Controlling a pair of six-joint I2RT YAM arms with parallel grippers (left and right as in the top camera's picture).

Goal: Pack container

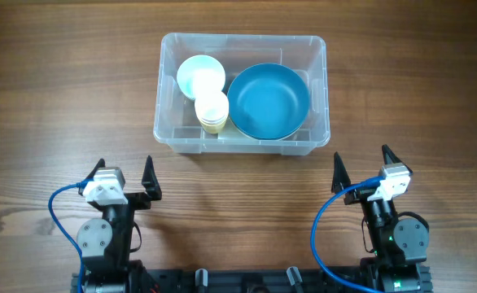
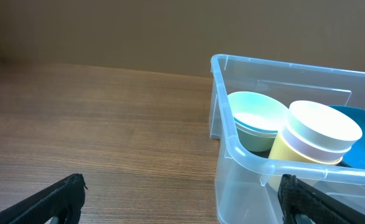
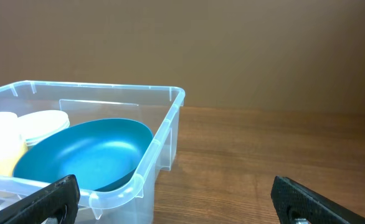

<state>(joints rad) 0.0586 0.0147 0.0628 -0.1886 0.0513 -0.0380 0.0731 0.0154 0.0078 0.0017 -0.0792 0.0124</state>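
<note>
- Container [image 1: 242,37], clear bin, sits centre of counter [image 1: 59,98], holding blue bowl [image 1: 269,101], white bowl [image 1: 199,76], stacked cups [image 1: 212,110].
- Left pincer [image 1: 124,165] & right pincer [image 1: 361,156]: both released, empty, near counter's front edge.
- Tip: probably best to reach in from above w/o nudging rim.

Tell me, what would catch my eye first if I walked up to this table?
The clear plastic container in the middle of the wooden table, with a big blue bowl filling its right half. Beside that, in the left half, sit a small pale bowl and a stack of pale cups. Nearer the front edge, the left gripper and right gripper stand open and empty, one on either side.
</note>
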